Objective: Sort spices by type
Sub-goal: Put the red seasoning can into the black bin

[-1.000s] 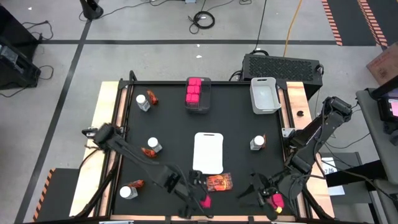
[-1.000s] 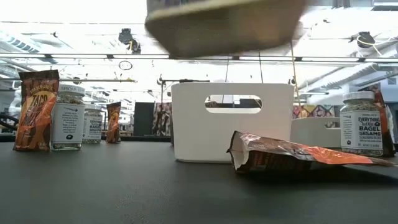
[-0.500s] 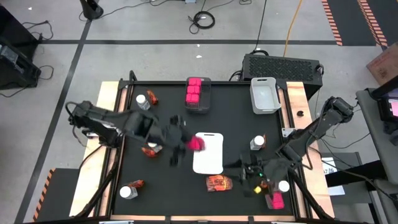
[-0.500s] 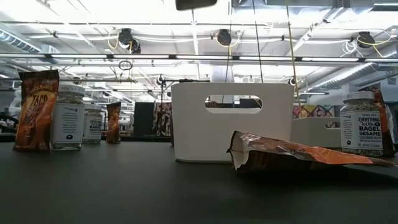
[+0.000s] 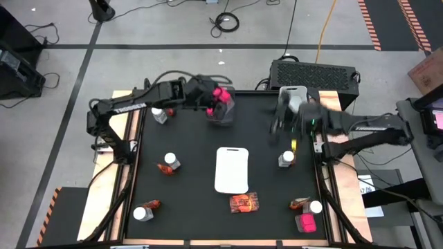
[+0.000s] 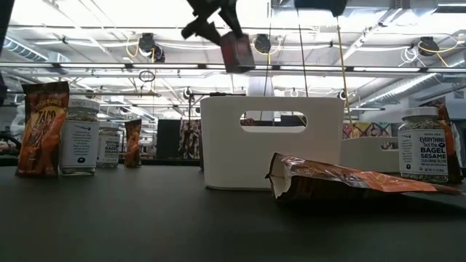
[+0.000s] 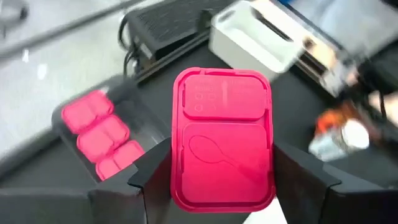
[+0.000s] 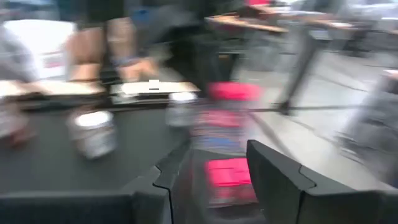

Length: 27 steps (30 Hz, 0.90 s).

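High view: left tool (image 5: 220, 97) clamped on pink box (image 5: 221, 93) above dark bin (image 5: 221, 113); right tool's state untellable.

Both arms relocated from the near edge to the far side of the table.

The left gripper (image 5: 220, 97), carrying a pink cube box (image 7: 222, 138), has travelled from the near edge across the centre to the dark bin (image 5: 223, 117) of pink boxes. The right gripper (image 5: 284, 128) has left the near right corner and now sits beside the white bin (image 5: 295, 90); its hold cannot be determined.
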{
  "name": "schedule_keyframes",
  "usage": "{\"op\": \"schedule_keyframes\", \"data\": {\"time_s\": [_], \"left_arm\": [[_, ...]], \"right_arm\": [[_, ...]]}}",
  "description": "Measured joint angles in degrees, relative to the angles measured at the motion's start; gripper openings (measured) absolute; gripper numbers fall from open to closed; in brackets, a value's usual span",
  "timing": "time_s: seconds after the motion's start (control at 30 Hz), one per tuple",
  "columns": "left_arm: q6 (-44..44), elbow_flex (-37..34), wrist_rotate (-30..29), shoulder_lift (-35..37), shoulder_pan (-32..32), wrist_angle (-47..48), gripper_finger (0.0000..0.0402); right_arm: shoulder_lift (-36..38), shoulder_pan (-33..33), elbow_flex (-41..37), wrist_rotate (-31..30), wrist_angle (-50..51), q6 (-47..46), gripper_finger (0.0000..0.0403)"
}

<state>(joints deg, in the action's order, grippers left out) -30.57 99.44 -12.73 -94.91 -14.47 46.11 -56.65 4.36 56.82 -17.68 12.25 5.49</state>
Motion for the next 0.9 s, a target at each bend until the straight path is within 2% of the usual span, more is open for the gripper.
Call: {"op": "schedule_keyframes", "data": {"time_s": [0.07, 0.17, 0.3, 0.47, 0.6, 0.7, 0.9], "left_arm": [[-2.8, 0.0, 0.1, -0.8, -1.6, -0.7, 0.0223], [-8.1, 0.0, -0.9, -2.0, -3.2, -0.7, 0.0223], [-10.9, 0.0, -1.0, -4.3, -4.7, -3.0, 0.0223], [-9.0, 0.0, 1.1, -8.8, -6.7, -7.4, 0.0224], [-8.4, 0.0, 7.0, -12.2, -8.7, -10.7, 0.0226], [-11.0, 0.0, 9.3, -13.7, -10.3, -10.9, 0.0227], [-12.8, 0.0, 8.5, -13.4, -12.0, -12.2, 0.0229]], "right_arm": [[1.1, 6.0, 0.0, 2.3, 0.1, 0.7, 0.0146], [1.4, 13.9, 0.0, 9.6, 0.4, -0.3, 0.0146], [0.0, 21.1, 0.0, 16.3, 0.8, -1.6, 0.0146], [-3.5, 25.5, 0.0, 16.6, 0.1, 1.0, 0.0146], [-5.4, 26.9, 0.0, 16.6, -0.3, -0.7, 0.0146], [-5.2, 27.9, 0.0, 16.8, -1.9, -2.7, 0.0146], [-4.7, 33.9, 0.0, 23.6, -2.9, -1.4, 0.0146]]}}
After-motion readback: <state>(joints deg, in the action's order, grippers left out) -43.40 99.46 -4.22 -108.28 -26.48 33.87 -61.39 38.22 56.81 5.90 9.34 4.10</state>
